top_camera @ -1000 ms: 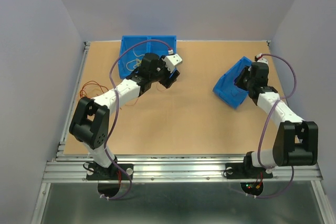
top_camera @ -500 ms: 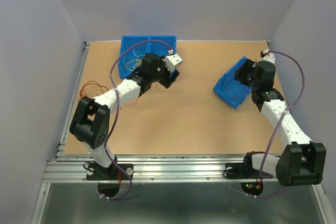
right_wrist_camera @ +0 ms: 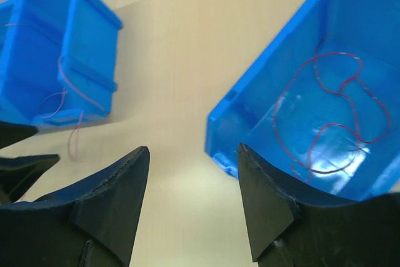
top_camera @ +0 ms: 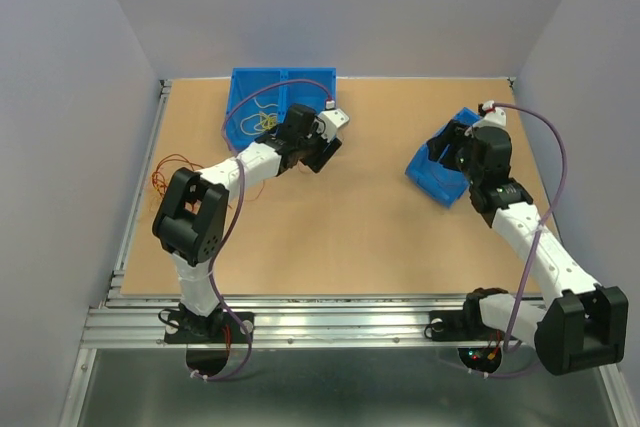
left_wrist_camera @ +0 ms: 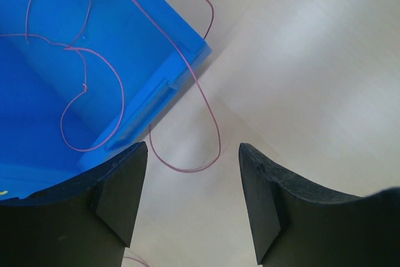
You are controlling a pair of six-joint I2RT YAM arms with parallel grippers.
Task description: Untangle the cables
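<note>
A thin magenta-pink cable runs from inside the big blue bin over its wall and loops on the table. My left gripper hangs open above that loop, touching nothing. From above, the left gripper is just right of this bin, which also holds a yellow cable. Orange and red cables lie at the table's left edge. A red cable coils inside the small blue bin. My right gripper is open beside that bin's corner, holding nothing.
The small blue bin lies on the table at the right, with the right gripper at its far side. A metal rail borders the table's left edge. Grey walls close in the back and both sides.
My right gripper has opened and risen above the small blue bin, and the right arm has swung outward. The left arm's elbow has shifted; its gripper stays near the big bin.
</note>
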